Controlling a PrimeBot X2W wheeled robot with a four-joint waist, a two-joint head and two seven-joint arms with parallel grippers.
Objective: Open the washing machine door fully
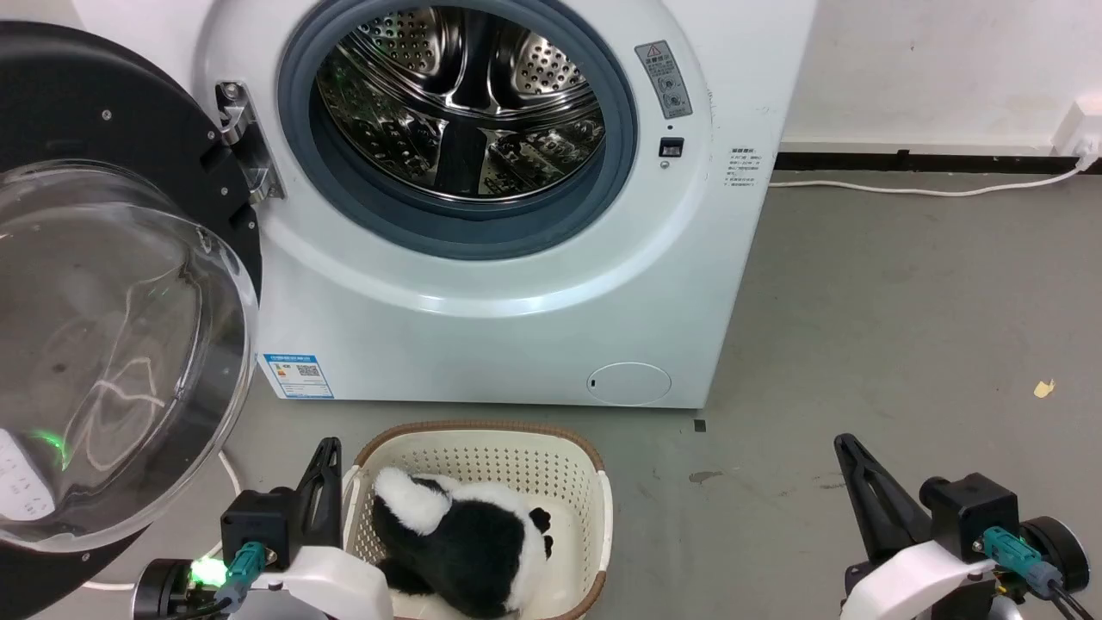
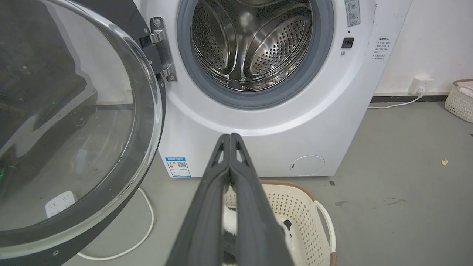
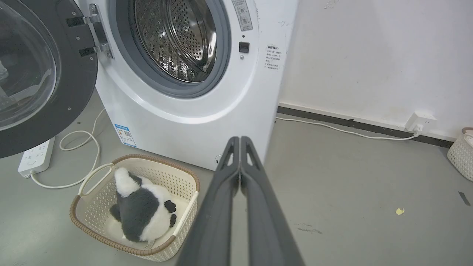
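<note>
The washing machine door [image 1: 112, 284] already hangs wide open, both the left gripper [image 2: 230, 138] and right gripper [image 3: 239, 141] clenched empty, so nothing remains beyond perhaps a final nudge.

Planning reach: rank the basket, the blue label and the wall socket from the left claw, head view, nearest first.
1. Basket, immediately right of the left claw.
2. Blue label, ahead on the machine's lower front.
3. Wall socket, far right at the wall.

floor [image 1: 904, 301] grey | washing machine [image 1: 482, 344] | basket [image 1: 482, 465] | power strip [image 3: 37, 160] | white cable [image 1: 930, 189]
</note>
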